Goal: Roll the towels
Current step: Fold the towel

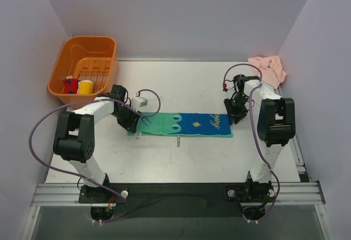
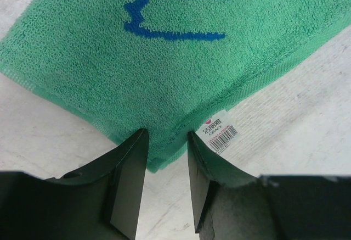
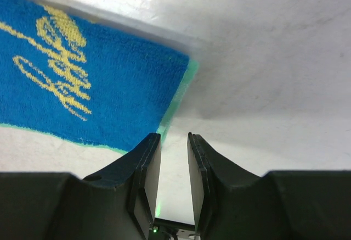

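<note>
Rail (image 1: 181, 191) of bare metal is seen along the near edge of the white table (image 1: 186, 157); beyond it the green-and-blue towel (image 1: 181, 126) is laid flat and unrolled across the middle, green end left, blue end right; the left gripper (image 2: 167, 135) is set at the green end, its jaws held narrowly apart with the towel's corner lying flat in the gap; a white label (image 2: 220, 130) is attached beside that corner, a barcode and a red mark printed on it, the writing too small to be read; blue stitching (image 2: 170, 9) is worked into the green pile; the right gripper (image 3: 174, 137) is placed at the blue end, its jaws narrowly parted over bare table, the towel's corner just beside one finger; yellow cursive script (image 3: 55, 59) is woven into the blue, its word not made out; farther back an orange basket (image 1: 85, 64) is stood in the left corner and the pink towel (image 1: 269, 70) is heaped in the right; the table is enclosed on three sides by pale plain walls (image 1: 181, 15).
</note>
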{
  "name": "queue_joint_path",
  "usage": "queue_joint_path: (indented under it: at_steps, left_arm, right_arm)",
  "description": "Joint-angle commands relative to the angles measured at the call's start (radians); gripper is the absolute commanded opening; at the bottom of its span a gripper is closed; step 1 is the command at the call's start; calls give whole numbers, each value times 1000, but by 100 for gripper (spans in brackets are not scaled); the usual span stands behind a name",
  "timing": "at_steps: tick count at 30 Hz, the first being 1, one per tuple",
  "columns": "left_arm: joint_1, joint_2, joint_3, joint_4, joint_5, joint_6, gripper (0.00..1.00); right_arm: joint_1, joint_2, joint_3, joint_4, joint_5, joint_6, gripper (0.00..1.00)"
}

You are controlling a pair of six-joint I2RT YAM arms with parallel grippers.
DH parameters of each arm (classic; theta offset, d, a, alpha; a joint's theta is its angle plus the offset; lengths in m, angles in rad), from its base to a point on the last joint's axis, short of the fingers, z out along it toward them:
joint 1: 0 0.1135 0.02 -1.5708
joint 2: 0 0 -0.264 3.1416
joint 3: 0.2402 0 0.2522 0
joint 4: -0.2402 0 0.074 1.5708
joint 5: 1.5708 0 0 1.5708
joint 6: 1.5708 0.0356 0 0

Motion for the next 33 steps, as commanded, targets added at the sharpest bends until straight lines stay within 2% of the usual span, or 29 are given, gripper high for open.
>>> queue_joint_path:
  at_steps: [1, 5, 7, 11, 17, 24, 28, 31, 32, 33]
  left_arm:
    - [-32, -41, 23, -3, 25, -72, 45]
    - [-58, -121, 61, 3, 69, -149, 47]
    - [-58, -115, 84, 5, 103, -180, 47]
    - [-57, -55, 95, 89, 127, -246, 47]
    - [-22, 72, 114, 118, 63, -283, 46]
    - [-9, 48, 32, 117, 5, -240, 46]
    - [-9, -9, 28, 89, 38, -227, 49]
    - [-15, -44, 40, 68, 88, -243, 54]
    - [-23, -72, 41, 65, 91, -253, 56]
    - [-26, -86, 40, 66, 91, -258, 64]
  right_arm:
    - [-3, -15, 54, -37, 22, 18, 27]
    - [-15, -87, 51, -25, -71, 60, 27]
    - [-14, -106, 51, -16, -154, 97, 27]
    - [-2, -52, 77, -2, -216, 145, 28]
    - [-20, 87, 135, 0, -132, 127, 27]
    - [-35, 164, 206, -13, -44, 113, 26]
    - [-40, 117, 210, -33, -56, 119, 28]
    - [-60, 34, 183, -39, -64, 139, 36]
    - [-72, 14, 158, -39, -71, 149, 38]
    - [-75, -21, 138, -43, -84, 159, 41]
